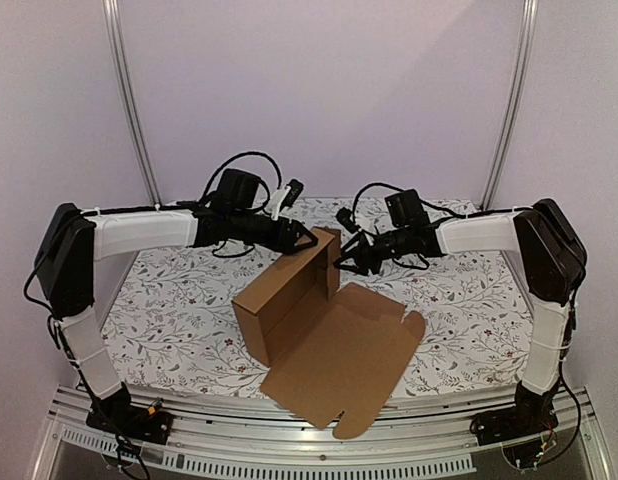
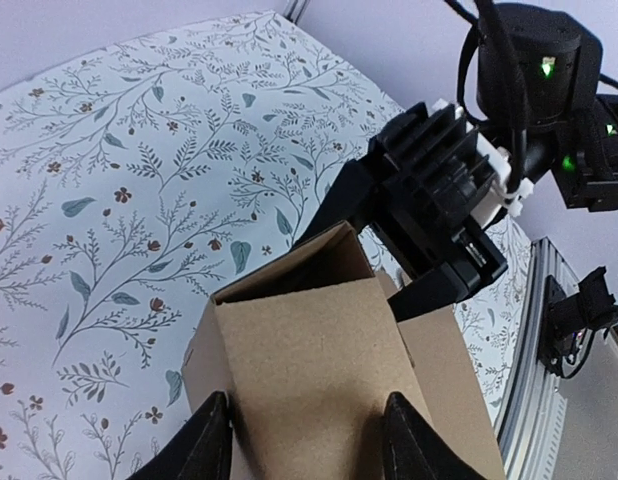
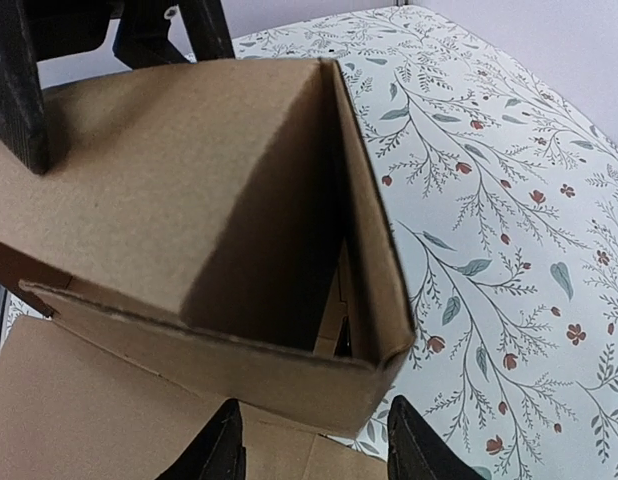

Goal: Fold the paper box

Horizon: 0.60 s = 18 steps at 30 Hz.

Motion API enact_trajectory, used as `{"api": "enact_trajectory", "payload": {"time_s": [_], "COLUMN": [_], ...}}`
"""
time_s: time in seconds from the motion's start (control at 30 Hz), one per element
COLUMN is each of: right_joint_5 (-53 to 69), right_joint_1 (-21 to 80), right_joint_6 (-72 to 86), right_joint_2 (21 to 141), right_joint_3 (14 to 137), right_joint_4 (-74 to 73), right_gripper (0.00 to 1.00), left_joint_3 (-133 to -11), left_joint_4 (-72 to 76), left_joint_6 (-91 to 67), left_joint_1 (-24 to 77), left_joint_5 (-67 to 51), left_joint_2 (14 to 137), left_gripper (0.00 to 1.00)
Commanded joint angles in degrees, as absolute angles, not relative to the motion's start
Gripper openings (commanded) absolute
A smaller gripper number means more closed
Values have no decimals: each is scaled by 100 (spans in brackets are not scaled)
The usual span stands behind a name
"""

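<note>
A plain brown corrugated cardboard paper box (image 1: 289, 300) sits at the middle of the white table cover printed with leafy sprigs (image 1: 169, 300). It is partly formed: its walls stand upright as a shallow rectangular tray, and its wide lid panel, with rounded tabs, lies flat on the cover toward the near edge.

The black left gripper (image 1: 307, 240) reaches in over the far middle of the cover and lets go of the tray's far end. In its wrist view the two fingertips (image 2: 211, 440) stand apart over the cardboard, with nothing gripped between them.

The black right gripper (image 1: 341, 262) meets the same far end from the cover's right side. Its jaws stand apart around the tray's corner, and its fingertips (image 3: 224, 445) clamp nothing. Whether they touch the cardboard cannot be told.
</note>
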<state>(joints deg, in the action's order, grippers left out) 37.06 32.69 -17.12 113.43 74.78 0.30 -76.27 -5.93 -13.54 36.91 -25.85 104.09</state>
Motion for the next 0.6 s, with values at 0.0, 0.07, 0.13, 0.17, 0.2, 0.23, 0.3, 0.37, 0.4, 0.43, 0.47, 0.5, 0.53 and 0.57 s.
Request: {"api": "enact_trajectory", "payload": {"time_s": [0.0, 0.07, 0.13, 0.17, 0.2, 0.23, 0.3, 0.37, 0.4, 0.43, 0.47, 0.5, 0.53, 0.57], "right_joint_5": [3730, 3708, 3689, 3685, 3690, 3704, 3732, 3729, 3739, 3750, 3780, 3809, 3836, 3825], "right_joint_1": [3332, 3390, 3443, 3459, 3473, 3485, 3488, 3481, 3486, 3486, 3482, 3486, 3481, 3482], "right_joint_6": [-1751, -1899, -2061, -2111, -2193, -2234, -2303, -2291, -2260, -2162, -2094, -2014, -1921, -1847], "right_joint_2": [11452, 11460, 11481, 11491, 11499, 11517, 11551, 11574, 11587, 11591, 11593, 11617, 11630, 11656], "right_joint_3": [7645, 7646, 7653, 7667, 7679, 7693, 7714, 7710, 7686, 7660, 7648, 7647, 7636, 7604], "right_joint_4": [369, 378, 402, 415, 432, 456, 544, 687, 803, 935, 1052, 1141, 1279, 1466], "right_gripper": [47, 47, 47, 48, 48, 48, 49, 49, 49, 49, 49, 48, 48, 47], "left_joint_3": [-7277, -7304, -7371, -7412, -7458, -7514, -7619, -7719, -7753, -7776, -7797, -7804, -7805, -7798], "left_joint_4": [-119, 172, 309, 342, 365, 375, 378, 365, 359, 349, 318, 301, 304, 318], "left_joint_6": [-1953, -2118, -2279, -2344, -2399, -2447, -2537, -2611, -2639, -2651, -2647, -2657, -2670, -2696], "left_joint_1": [3535, 3520, 3495, 3479, 3473, 3465, 3463, 3463, 3463, 3461, 3456, 3454, 3446, 3441], "left_joint_5": [-3505, -3680, -3858, -3912, -3941, -3960, -3985, -3990, -3981, -3948, -3900, -3868, -3851, -3857], "left_joint_2": [10473, 10577, 10684, 10735, 10781, 10819, 10900, 10982, 11012, 11039, 11059, 11091, 11114, 11144], "left_gripper": [51, 52, 53, 53, 54, 54, 54, 53, 53, 52, 52, 51, 51, 51]}}
